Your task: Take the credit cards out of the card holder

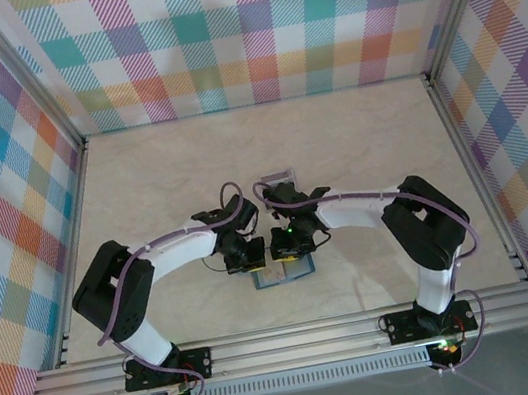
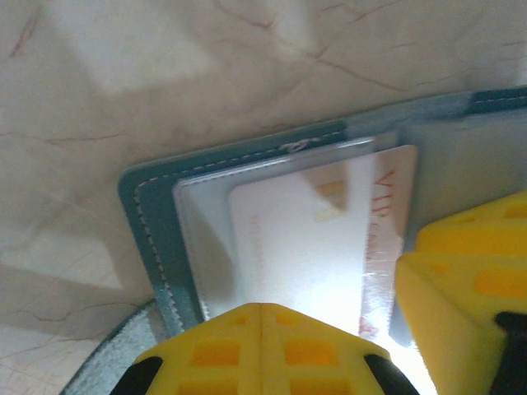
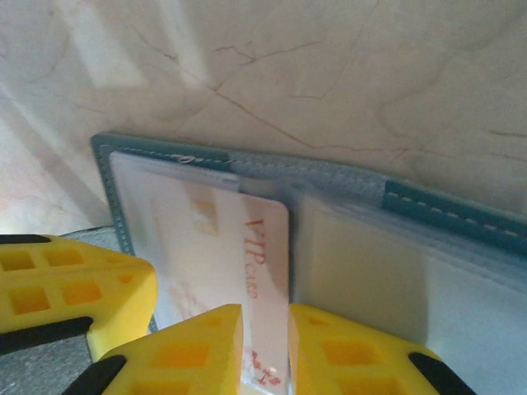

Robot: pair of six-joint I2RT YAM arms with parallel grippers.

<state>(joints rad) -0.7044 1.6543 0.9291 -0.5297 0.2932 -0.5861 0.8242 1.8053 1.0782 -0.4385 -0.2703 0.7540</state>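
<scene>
Bright, even light; glare on card (image 2: 296,247); wrist cams blurry.

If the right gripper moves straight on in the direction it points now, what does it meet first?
Most likely the pale VIP card, lying just ahead of the right gripper in the card holder; depth is hard to judge.

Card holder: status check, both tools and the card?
Left tool shut, over pocket of card holder. Right tool nearly shut astride edge of VIP card, grip unconfirmed. Card partly out of pocket. Nothing blocking seen.

Overhead; wrists close above card holder (image 2: 152,222)
</scene>
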